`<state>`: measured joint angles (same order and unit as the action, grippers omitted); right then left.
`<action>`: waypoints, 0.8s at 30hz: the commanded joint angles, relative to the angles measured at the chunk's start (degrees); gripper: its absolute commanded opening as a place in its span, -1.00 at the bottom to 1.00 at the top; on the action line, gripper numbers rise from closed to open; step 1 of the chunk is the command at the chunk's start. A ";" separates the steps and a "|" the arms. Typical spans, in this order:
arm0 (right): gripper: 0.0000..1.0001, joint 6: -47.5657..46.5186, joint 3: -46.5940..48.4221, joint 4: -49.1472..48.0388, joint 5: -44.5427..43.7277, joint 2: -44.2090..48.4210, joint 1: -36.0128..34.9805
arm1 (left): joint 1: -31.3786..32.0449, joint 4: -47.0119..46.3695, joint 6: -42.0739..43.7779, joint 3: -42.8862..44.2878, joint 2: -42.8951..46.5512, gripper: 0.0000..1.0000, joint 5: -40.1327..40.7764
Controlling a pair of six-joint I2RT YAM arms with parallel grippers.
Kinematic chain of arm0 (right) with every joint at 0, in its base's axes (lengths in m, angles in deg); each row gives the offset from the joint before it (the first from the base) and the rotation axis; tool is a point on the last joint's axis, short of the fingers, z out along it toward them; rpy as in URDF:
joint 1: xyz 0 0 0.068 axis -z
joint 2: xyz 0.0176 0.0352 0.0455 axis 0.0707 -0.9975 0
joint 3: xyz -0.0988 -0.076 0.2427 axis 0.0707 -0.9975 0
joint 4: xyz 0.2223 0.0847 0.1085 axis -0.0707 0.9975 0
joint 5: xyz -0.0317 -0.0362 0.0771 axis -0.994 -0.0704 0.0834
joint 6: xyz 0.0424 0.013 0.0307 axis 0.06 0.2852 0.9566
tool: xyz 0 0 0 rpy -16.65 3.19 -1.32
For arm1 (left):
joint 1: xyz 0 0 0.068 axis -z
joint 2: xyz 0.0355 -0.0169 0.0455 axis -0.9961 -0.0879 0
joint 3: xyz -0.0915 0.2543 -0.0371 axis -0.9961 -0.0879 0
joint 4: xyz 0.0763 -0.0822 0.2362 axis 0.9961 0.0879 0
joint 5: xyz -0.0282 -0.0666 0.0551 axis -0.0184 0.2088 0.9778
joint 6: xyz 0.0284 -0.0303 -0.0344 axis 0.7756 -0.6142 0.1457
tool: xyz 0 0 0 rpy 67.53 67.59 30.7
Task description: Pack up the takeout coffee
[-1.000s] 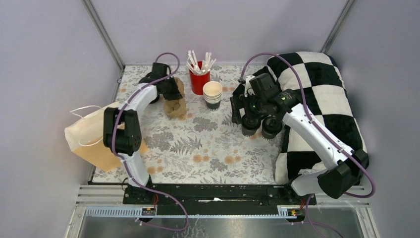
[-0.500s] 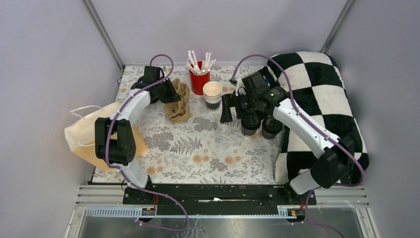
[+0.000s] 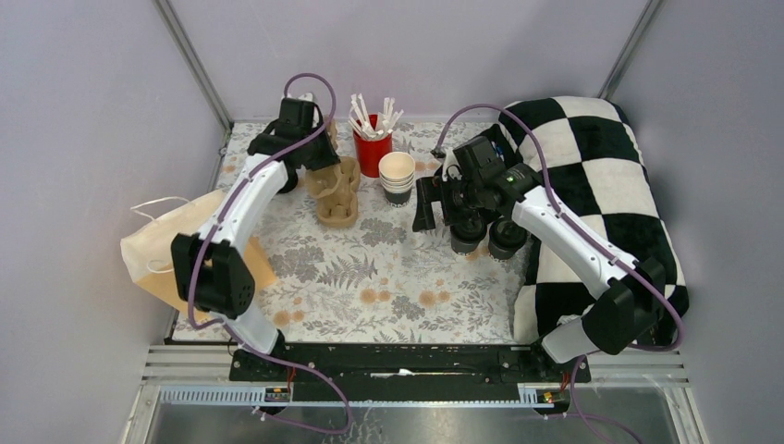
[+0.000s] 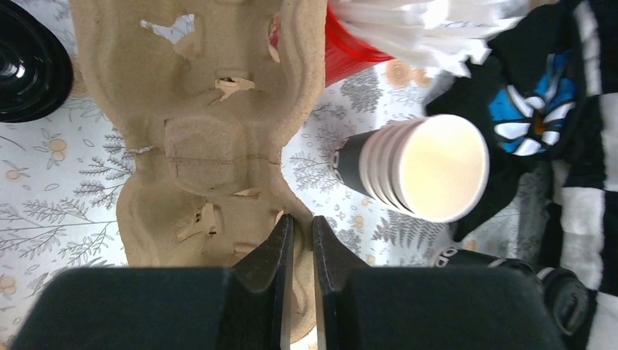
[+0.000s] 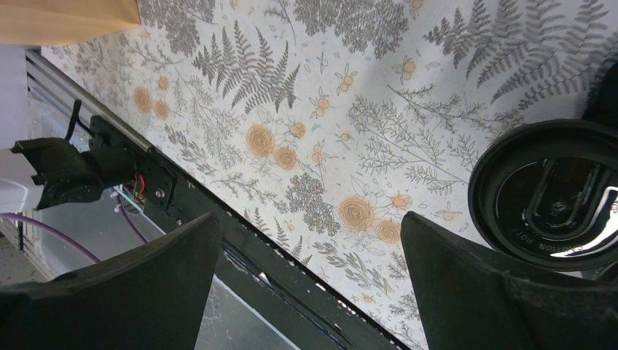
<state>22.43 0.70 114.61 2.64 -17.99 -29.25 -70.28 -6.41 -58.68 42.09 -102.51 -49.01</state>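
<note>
Carrier (image 4: 211, 146) rim in L claw (image 4: 299, 224); R claw (image 5: 307, 226) wide nr lidded cups (image 3: 507, 239).

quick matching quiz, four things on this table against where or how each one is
1 cardboard carrier
2 red cup
3 paper bag
4 lidded coffees

a beside the checkered cushion
b far left side
c full of white sticks
d clamped in the left jaws

Pairs: 1-d, 2-c, 3-b, 4-a

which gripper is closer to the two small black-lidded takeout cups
Right. The right gripper hangs open just beside the black-lidded takeout cups; the left gripper is far from them, pinching the brown moulded-pulp cup carrier.
</note>
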 commanded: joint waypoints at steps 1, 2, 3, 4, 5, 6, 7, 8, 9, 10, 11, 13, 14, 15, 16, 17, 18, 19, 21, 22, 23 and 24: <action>0.99 0.40 7.88 3.75 -2.08 2.11 1.25 | 3.97 0.14 1.64 2.27 12.42 -1.00 1.28; 0.99 1.17 9.90 4.34 -1.59 2.04 2.23 | 5.50 -0.53 3.76 0.96 14.81 -1.00 0.35; 0.99 2.24 11.80 4.76 -0.35 1.90 3.51 | 7.03 -1.09 5.87 -0.74 17.21 -1.00 -0.48; 0.99 3.44 14.03 5.31 1.16 1.67 5.05 | 8.61 -1.22 7.67 -2.32 19.60 -1.00 -0.90; 0.99 4.49 16.10 5.81 3.17 1.21 6.48 | 10.23 -1.07 9.26 -3.80 21.76 -1.00 -1.78; 0.99 5.08 18.60 7.00 5.08 0.49 7.62 | 11.64 -0.56 10.49 -4.98 23.76 -1.00 -2.87; 0.99 5.44 21.74 8.93 5.01 -0.28 8.39 | 13.72 0.17 11.41 -6.06 25.70 -1.00 -2.66; 0.99 5.24 24.72 10.83 4.37 -1.00 8.87 | 16.01 1.11 12.45 -6.90 27.24 -1.00 -1.75; 0.99 4.69 28.28 13.09 3.66 -1.57 9.09 | 18.34 2.23 13.10 -7.69 28.72 -1.00 -0.37; 0.99 3.89 31.82 15.34 2.94 -2.23 9.27 | 20.74 3.87 13.70 -7.98 29.93 -1.00 1.03; 0.99 3.33 35.17 17.78 2.68 -2.99 9.31 | 22.88 5.48 14.07 -8.03 30.53 -1.00 2.33; 0.99 2.33 41.84 23.57 4.81 -5.59 9.31 | 28.07 7.90 14.48 -8.53 31.53 -1.00 5.39; 0.98 1.94 45.58 26.97 7.04 -7.09 9.32 | 30.98 8.60 14.72 -8.96 31.92 -1.00 7.21; 0.96 1.51 47.06 29.83 10.24 -9.09 9.35 | 35.08 9.37 15.07 -9.53 32.16 -1.00 8.88; 0.92 1.30 47.18 31.98 13.75 -10.10 9.31 | 37.98 10.21 15.28 -9.99 32.09 -1.00 10.51; 0.86 1.54 46.23 32.90 16.52 -10.30 9.31 | 40.81 11.49 15.38 -10.36 31.85 -1.00 12.35; 0.84 2.16 44.69 32.86 17.93 -9.88 9.33 | 43.73 12.27 15.73 -10.72 31.59 -1.00 13.76; 0.83 2.76 42.64 31.94 18.86 -8.98 9.36 | 46.23 12.80 16.04 -11.22 31.33 -1.00 15.01; 0.83 2.95 38.75 30.37 19.06 -7.26 9.32 | 50.96 13.85 16.51 -12.02 30.65 -1.00 17.44; 0.80 2.55 36.40 30.40 19.29 -6.81 9.31 | 52.79 14.28 16.76 -12.15 30.30 -1.00 18.63; 0.73 1.99 33.74 30.25 20.57 -6.32 9.35 | 54.41 14.67 17.08 -12.17 30.06 -1.00 19.77; 0.66 1.54 30.80 29.77 21.99 -5.62 9.31 | 55.69 14.96 17.44 -12.12 29.75 -1.00 20.31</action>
<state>24.97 38.34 141.58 17.94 -25.20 -19.76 -18.92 6.98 -43.59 29.74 -72.46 -35.88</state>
